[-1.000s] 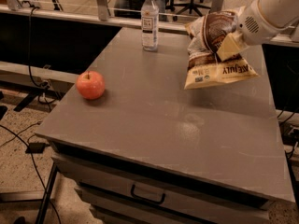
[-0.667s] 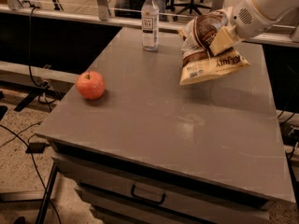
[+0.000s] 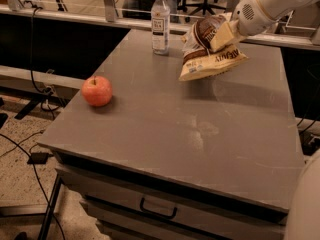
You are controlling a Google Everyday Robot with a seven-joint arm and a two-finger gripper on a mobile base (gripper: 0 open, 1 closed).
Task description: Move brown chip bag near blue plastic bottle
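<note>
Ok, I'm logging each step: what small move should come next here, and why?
Probably lower the brown chip bag onto the table beside the blue plastic bottle. The gripper, at the table's far right, holds the bag clamped above the surface, with only a small gap to the bottle.

Item: brown chip bag (image 3: 210, 60). Large, crinkled; dark brown centre, cream edges, brown lettering on the lower panel. Hung tilted, raised off the table (image 3: 150, 134), near the bottle's right side, apart from it. The gripper (image 3: 223, 34) pinched its upper part.
Item: blue plastic bottle (image 3: 160, 24). Clear, white cap, pale label. Stood upright by the table's far edge.
</note>
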